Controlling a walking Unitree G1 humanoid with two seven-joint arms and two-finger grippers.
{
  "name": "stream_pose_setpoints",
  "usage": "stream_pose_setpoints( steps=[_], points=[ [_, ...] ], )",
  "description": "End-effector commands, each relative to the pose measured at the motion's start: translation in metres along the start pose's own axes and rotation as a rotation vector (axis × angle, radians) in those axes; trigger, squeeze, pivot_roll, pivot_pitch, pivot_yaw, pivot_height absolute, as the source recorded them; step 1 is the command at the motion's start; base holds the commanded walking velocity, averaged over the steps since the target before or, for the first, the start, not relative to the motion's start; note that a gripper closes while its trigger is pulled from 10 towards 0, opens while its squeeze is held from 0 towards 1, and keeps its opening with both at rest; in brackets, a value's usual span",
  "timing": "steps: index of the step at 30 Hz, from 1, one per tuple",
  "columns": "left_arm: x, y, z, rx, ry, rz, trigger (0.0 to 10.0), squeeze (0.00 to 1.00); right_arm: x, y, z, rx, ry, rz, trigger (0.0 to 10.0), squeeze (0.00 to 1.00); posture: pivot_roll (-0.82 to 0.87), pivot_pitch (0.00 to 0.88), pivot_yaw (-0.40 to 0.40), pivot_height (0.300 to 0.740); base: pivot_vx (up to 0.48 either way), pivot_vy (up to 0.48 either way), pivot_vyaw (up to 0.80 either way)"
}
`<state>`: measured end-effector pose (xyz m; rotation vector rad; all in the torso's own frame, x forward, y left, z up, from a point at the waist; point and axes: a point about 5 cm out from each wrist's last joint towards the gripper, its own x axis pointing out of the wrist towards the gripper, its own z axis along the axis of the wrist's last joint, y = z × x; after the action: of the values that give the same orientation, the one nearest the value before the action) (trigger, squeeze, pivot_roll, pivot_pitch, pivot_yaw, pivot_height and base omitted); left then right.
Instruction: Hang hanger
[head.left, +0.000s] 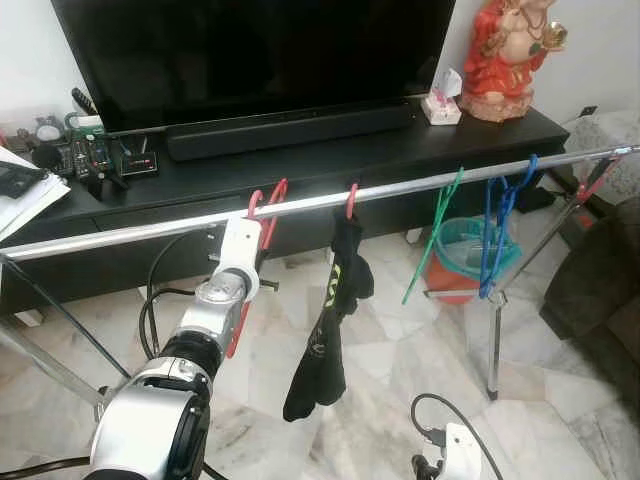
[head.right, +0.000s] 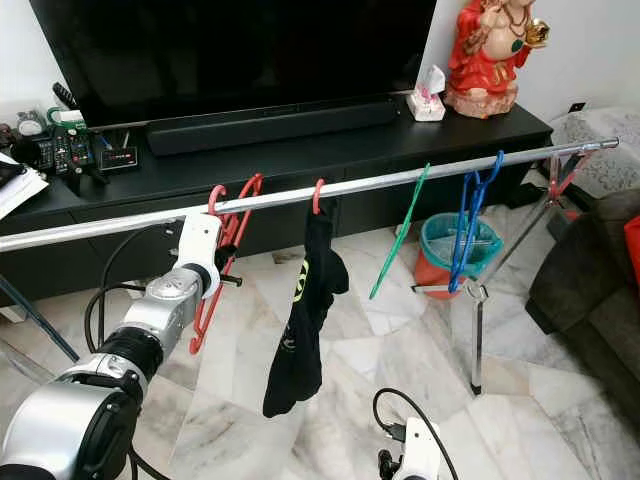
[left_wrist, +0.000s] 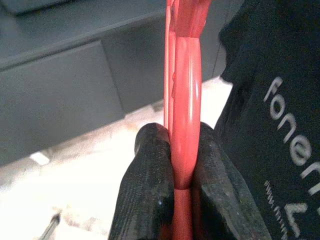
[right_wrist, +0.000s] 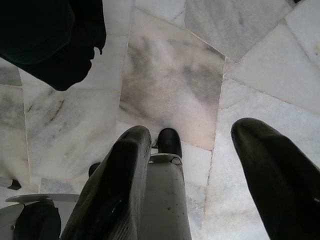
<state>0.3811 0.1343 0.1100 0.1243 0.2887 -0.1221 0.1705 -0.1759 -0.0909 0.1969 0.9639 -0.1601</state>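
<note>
The left gripper (left_wrist: 182, 175) clamps the red plastic hanger (head.left: 262, 215), hooked on the silver metal rail (head.left: 400, 190) at eleven o'clock of the black garment (head.left: 325, 320). The right gripper (right_wrist: 192, 165) hangs idle, fingers apart.

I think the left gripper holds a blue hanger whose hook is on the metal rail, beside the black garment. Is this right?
Not quite: the hanger in the left gripper is red, not blue, as the left wrist view shows. The rest holds: its hook is on the metal rail, beside the black garment.
</note>
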Motion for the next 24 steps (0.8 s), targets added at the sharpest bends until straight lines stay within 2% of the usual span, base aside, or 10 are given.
stream_pose_setpoints(
  steps=[1,8,10,19,24],
  points=[
    [0.0,0.004,-0.002,0.0,0.031,0.028,10.0,0.0,0.0,-0.001,-0.001,0.013,0.006,-0.006,10.0,0.0,0.12,0.058,-0.02,0.736,0.0,0.0,0.0],
    [0.0,0.007,-0.011,-0.022,0.104,0.061,10.0,0.0,0.0,-0.002,-0.001,0.006,0.01,-0.004,10.0,0.0,0.12,0.058,-0.024,0.736,0.0,0.0,0.0],
    [0.0,0.007,-0.012,-0.005,0.105,0.058,10.0,0.0,0.0,-0.002,-0.001,0.008,0.008,-0.003,10.0,0.0,0.12,0.058,-0.025,0.736,0.0,0.0,0.0],
    [-0.005,0.016,-0.021,-0.052,0.129,0.09,10.0,0.0,0.0,-0.002,0.0,0.005,0.01,-0.002,10.0,0.0,0.13,0.059,-0.027,0.736,0.0,0.0,0.0],
    [-0.008,0.019,-0.028,-0.034,0.167,0.056,10.0,0.0,0.0,-0.002,0.0,0.003,0.01,-0.002,10.0,0.0,0.13,0.059,-0.029,0.736,0.0,0.0,0.0]
  ],
)
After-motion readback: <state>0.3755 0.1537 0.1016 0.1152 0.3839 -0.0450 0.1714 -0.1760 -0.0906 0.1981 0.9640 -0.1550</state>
